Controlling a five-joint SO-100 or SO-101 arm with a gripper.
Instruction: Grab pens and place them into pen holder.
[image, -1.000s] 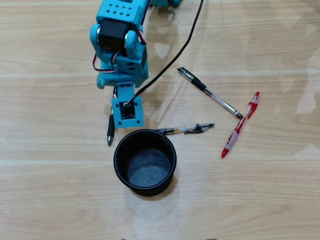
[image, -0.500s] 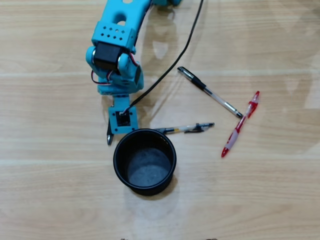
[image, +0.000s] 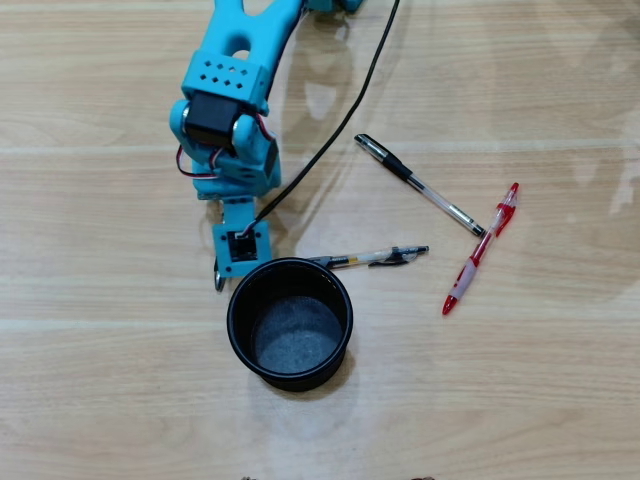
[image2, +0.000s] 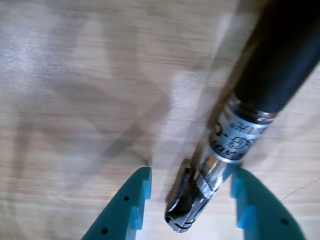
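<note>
In the wrist view my gripper has its teal fingers open around the clip end of a pen with a clear barrel and a black grip. The pen lies close to the right finger, with a gap to the left one. In the overhead view my gripper sits at the upper-left rim of the black round pen holder. Only a small metallic end of that pen shows there. A black-capped pen lies from the holder's rim to the right.
In the overhead view a black-and-clear pen lies slanted at the upper right, with a red pen crossing near its lower end. The arm's black cable runs down from the top. The surface is a wooden table.
</note>
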